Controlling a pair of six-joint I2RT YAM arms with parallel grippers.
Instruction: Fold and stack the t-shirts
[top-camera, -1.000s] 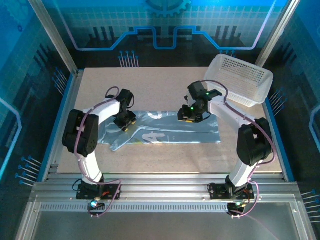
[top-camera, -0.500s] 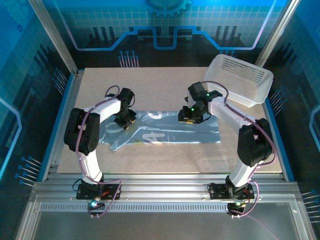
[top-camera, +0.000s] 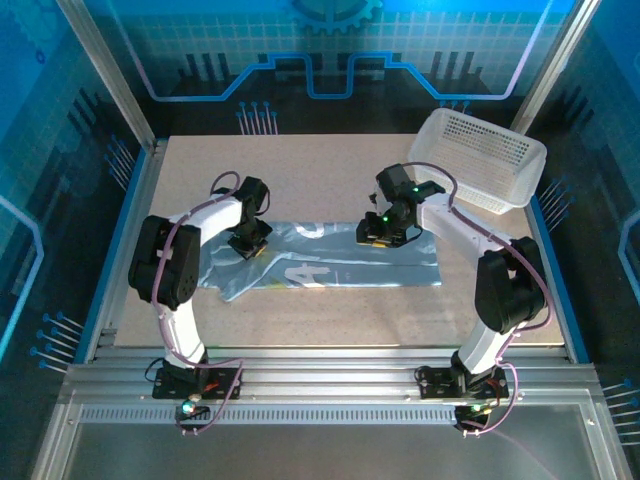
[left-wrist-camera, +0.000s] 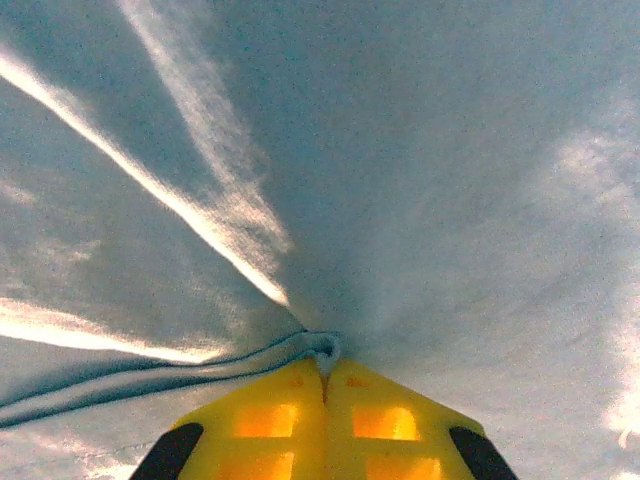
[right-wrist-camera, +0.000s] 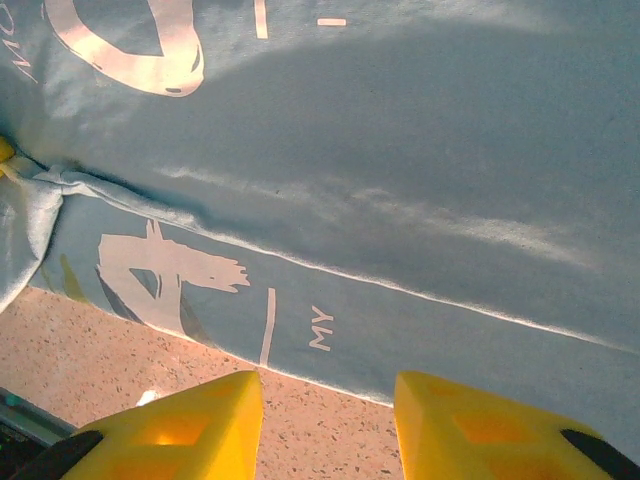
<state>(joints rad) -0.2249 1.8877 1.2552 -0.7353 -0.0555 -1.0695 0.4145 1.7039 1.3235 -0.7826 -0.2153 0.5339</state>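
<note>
Speckled beige tabletop (top-camera: 330, 325) lies inside an enclosure of blue-lit panels (top-camera: 330, 50) printed with a grid and circuit-like lines, edged by an aluminium frame (top-camera: 320, 395) along the near side. A white lattice basket (top-camera: 480, 160) sits tilted at the far right corner, apart from the cloth. The pale grey-blue t-shirt (top-camera: 330, 265) lies across the middle of the table as a long, flattened band running left to right, with white block print showing on it. In the right wrist view the small letters "MY" can be read near the shirt's lower edge, beside a thin white bar; left of them is a large angular white character that could be a 4 or an A – I cannot tell which – and at the top left a big rounded white letter is cut off by the frame. The left gripper (left-wrist-camera: 324, 368) is down on the shirt's left part, its yellow fingers (left-wrist-camera: 270, 425) pressed together and pinching a small ridge of fabric, with creases fanning out from the pinch. The right gripper (right-wrist-camera: 322, 405) hangs over the shirt's right part, its yellow fingers (right-wrist-camera: 185, 430) spread with nothing between them – bare table and the shirt's edge show in the gap.
</note>
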